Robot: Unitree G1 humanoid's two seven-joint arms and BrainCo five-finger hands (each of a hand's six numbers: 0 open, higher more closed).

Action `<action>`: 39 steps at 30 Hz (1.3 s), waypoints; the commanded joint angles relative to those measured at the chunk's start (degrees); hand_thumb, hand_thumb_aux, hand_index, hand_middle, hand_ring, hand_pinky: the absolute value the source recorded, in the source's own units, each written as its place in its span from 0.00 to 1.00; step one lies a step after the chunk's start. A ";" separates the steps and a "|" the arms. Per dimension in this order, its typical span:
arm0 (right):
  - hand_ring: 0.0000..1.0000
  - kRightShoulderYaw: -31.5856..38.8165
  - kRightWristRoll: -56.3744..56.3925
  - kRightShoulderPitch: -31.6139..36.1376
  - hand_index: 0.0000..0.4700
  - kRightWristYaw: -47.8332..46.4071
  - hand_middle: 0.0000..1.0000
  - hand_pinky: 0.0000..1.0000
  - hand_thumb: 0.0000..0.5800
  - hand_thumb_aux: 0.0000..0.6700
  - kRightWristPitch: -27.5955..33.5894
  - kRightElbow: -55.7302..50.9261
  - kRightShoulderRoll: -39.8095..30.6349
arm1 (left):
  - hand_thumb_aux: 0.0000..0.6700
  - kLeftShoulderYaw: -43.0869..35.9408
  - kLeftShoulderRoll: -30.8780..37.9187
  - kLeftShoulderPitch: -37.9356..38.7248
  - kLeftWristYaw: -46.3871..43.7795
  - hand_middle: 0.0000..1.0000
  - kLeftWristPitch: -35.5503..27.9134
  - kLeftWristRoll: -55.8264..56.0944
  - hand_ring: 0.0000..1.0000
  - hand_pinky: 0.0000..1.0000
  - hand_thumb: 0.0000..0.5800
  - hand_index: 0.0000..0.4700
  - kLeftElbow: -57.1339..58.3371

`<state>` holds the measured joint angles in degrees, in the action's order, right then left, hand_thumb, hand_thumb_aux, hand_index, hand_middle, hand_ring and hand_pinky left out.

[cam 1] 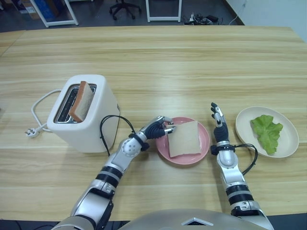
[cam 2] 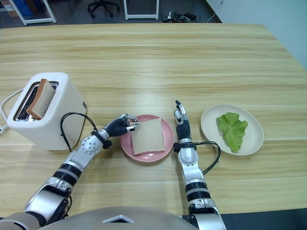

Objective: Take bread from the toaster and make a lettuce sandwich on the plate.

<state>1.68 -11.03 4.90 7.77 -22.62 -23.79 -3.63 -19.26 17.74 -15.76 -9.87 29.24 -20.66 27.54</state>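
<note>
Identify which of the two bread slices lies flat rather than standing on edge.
The pale square bread slice on the round pink plate lies flat; the brown-crusted slice stands on edge in the white toaster.

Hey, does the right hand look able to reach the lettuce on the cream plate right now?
Probably yes: the right hand stands open beside the cream plate, and the lettuce lies uncovered on it with nothing in between.

An office or lab: wheeled chair (cam 1: 125, 9), white metal frames (cam 1: 164, 19), floor cables (cam 1: 204, 20).
</note>
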 commanded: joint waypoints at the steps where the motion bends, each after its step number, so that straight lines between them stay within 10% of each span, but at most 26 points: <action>1: 0.00 -0.30 0.73 -0.21 0.00 -0.22 0.00 0.00 0.00 0.00 0.88 0.55 -0.03 | 0.00 0.00 3.77 2.59 6.84 0.00 -5.85 -12.34 0.00 0.00 0.00 0.00 -8.26; 9: 0.00 -0.18 -0.48 -1.21 0.00 0.17 0.00 0.00 0.00 0.00 0.47 3.98 -0.76 | 0.00 3.42 7.81 7.92 26.35 0.00 -13.24 -35.33 0.00 0.00 0.00 0.00 -32.41; 19: 0.00 -24.07 -27.30 -12.70 0.00 8.93 0.00 0.00 0.00 0.00 5.48 41.40 -19.08 | 0.00 12.62 -5.59 16.94 20.47 0.00 -5.46 9.57 0.00 0.00 0.00 0.00 -21.24; 25: 0.00 -21.00 -46.73 -12.90 0.00 13.21 0.00 0.00 0.00 0.00 14.35 19.46 -33.86 | 0.00 14.08 -8.31 18.15 18.75 0.00 -3.40 12.42 0.00 0.00 0.00 0.00 -15.61; 26: 0.00 -18.78 -47.75 -12.01 0.09 14.07 0.00 0.00 0.17 0.09 14.38 14.55 -35.08 | 0.00 14.07 -8.53 18.26 18.81 0.00 -3.22 11.97 0.00 0.00 0.00 0.00 -15.54; 36: 0.00 -3.60 -46.35 -2.81 0.05 19.81 0.00 0.00 0.09 0.05 12.41 -12.93 -39.23 | 0.00 13.82 -10.03 19.07 18.61 0.00 -2.95 9.79 0.00 0.00 0.00 0.00 -15.19; 39: 0.00 -1.21 -45.58 -2.30 0.17 20.38 0.00 0.00 0.31 0.17 12.71 -14.81 -40.49 | 0.00 13.86 -10.30 19.34 18.60 0.00 -3.11 9.26 0.00 0.00 0.00 0.00 -15.36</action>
<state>-1.16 -57.61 2.07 27.93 -10.08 -37.44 -42.41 -5.55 7.53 2.92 9.02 26.51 -10.46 11.84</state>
